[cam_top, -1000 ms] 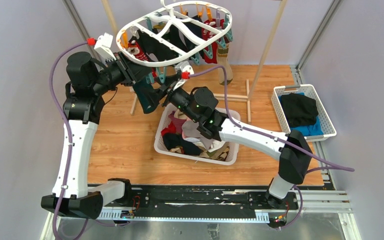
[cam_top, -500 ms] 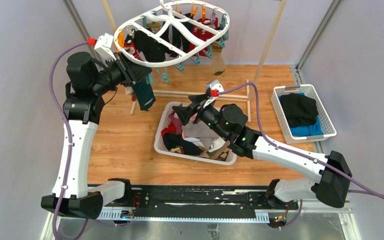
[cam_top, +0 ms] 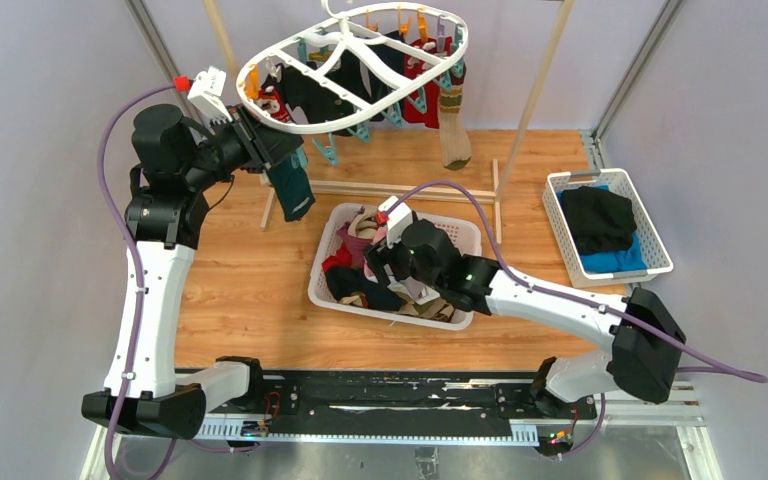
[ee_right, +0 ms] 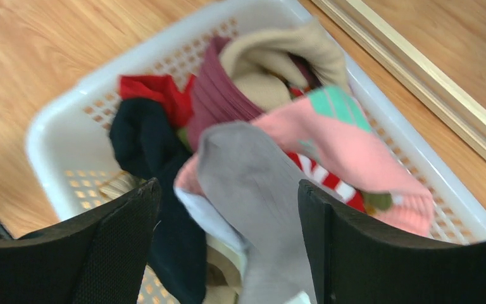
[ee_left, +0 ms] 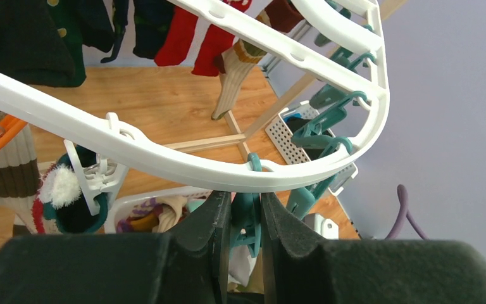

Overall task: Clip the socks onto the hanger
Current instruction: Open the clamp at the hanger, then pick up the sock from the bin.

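The white oval hanger (cam_top: 355, 120) hangs at the back, with black, red and beige socks (cam_top: 452, 130) clipped to it. My left gripper (cam_top: 272, 148) is at its near left rim. In the left wrist view (ee_left: 245, 212) it is shut on a teal clothespin (ee_left: 248, 218) under the rim (ee_left: 164, 164). A dark teal sock (cam_top: 290, 190) hangs just below it. My right gripper (cam_top: 378, 265) is open and low over the basket's socks. In the right wrist view (ee_right: 226, 190) a grey sock (ee_right: 253, 177) lies between the fingers, beside pink (ee_right: 348, 145), maroon and black socks.
The white slotted basket (cam_top: 315, 285) holding the loose socks stands mid-floor. A second white basket (cam_top: 558, 215) with black and blue clothes is at the right. The wooden pole frame (cam_top: 535, 90) and its base bars stand behind the sock basket.
My right arm has left the hanger and come down over the sock basket, jaws open. The hanger has swung slightly. My left gripper stays on the clothespin, with the teal sock hanging below.
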Tool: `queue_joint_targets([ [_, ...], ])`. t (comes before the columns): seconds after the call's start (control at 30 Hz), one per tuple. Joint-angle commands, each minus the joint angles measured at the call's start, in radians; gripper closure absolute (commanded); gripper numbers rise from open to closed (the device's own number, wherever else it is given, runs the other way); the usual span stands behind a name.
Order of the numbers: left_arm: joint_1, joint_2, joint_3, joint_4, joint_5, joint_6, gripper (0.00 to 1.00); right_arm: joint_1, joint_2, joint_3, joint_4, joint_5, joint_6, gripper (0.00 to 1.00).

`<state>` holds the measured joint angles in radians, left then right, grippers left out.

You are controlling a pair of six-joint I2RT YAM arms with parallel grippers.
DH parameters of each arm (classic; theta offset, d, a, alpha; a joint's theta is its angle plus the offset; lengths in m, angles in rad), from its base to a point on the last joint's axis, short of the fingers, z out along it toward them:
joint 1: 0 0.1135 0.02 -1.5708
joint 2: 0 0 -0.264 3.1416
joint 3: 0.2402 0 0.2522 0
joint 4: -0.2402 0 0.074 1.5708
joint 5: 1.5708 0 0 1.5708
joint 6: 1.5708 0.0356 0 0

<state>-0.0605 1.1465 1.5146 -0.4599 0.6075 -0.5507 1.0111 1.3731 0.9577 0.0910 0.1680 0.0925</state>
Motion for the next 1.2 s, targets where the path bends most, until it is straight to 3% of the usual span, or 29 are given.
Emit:
queue_joint_targets([
  [0.0,-0.004,-0.014,0.021,-0.015,0.0,0.025,0.86,-0.017,-0.034,-0.027,-0.172,0.165,0.009,0.21],
  [0.1,-0.004,-0.012,0.019,-0.014,0.007,0.022,0.86,-0.058,-0.094,-0.07,-0.27,0.167,0.084,0.19],
  [0.2,-0.004,-0.013,0.017,-0.013,0.011,0.02,0.86,-0.14,-0.184,-0.142,-0.28,0.041,0.152,0.17],
  [0.4,-0.004,-0.021,0.01,-0.014,0.012,0.026,0.86,-0.271,-0.241,-0.256,-0.139,-0.259,0.218,0.18],
  [0.53,-0.004,-0.022,0.019,-0.022,0.013,0.027,0.86,-0.302,-0.186,-0.272,-0.051,-0.358,0.239,0.23],
  [0.67,-0.004,-0.028,0.02,-0.027,0.01,0.035,0.86,-0.344,-0.143,-0.28,0.015,-0.43,0.241,0.4],
  [0.8,-0.004,-0.028,0.021,-0.033,0.007,0.042,0.86,-0.361,-0.152,-0.249,0.052,-0.496,0.229,0.73],
  [0.93,-0.004,-0.025,0.031,-0.037,0.006,0.042,0.86,-0.347,-0.199,-0.171,0.01,-0.531,0.201,0.99],
  [1.17,-0.004,-0.024,0.032,-0.038,0.008,0.04,0.86,-0.154,-0.192,-0.037,-0.152,-0.415,0.114,1.0],
])
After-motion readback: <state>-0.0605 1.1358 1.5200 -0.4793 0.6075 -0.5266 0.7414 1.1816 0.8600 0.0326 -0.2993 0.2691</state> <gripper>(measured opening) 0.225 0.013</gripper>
